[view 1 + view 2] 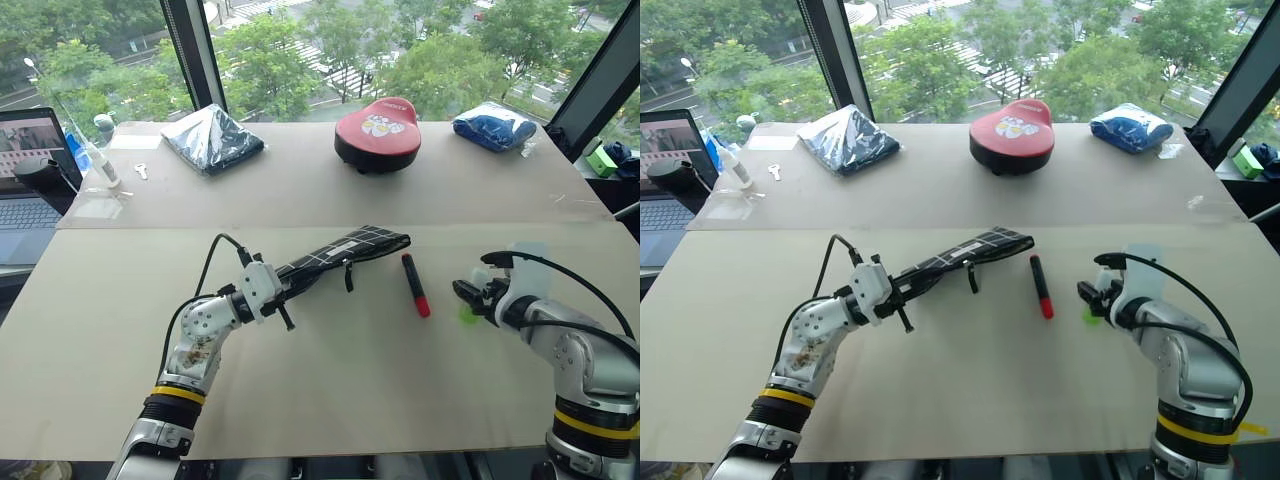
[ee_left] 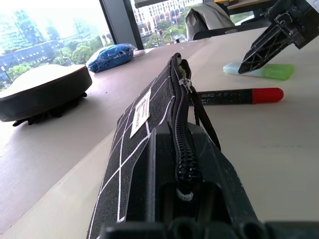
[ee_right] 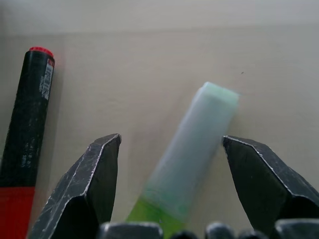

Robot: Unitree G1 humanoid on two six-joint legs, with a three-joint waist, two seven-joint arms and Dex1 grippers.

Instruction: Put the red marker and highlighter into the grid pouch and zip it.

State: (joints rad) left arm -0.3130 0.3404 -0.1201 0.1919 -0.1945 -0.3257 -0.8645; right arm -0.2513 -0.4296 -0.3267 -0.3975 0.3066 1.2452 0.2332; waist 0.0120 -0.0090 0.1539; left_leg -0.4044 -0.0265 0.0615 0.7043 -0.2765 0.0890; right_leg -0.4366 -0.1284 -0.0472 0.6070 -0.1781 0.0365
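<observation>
The right tool (image 3: 169, 164) stands part open, its fingers either side of the highlighter (image 3: 192, 149), holding nothing. The left tool (image 1: 270, 290) is clamped shut on one end of the grid pouch (image 1: 345, 250), lifting it near the desk's (image 1: 330, 400) middle. The red marker (image 1: 415, 285) lies between them. The highlighter sits askew between the fingers, so closing may twist it or squirt it out.

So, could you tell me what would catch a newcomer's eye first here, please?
Probably the grid pouch, held up off the table at one end by the shut left gripper. Beside its far end the red marker lies on the table, and further right the open right gripper straddles the green highlighter.
</observation>
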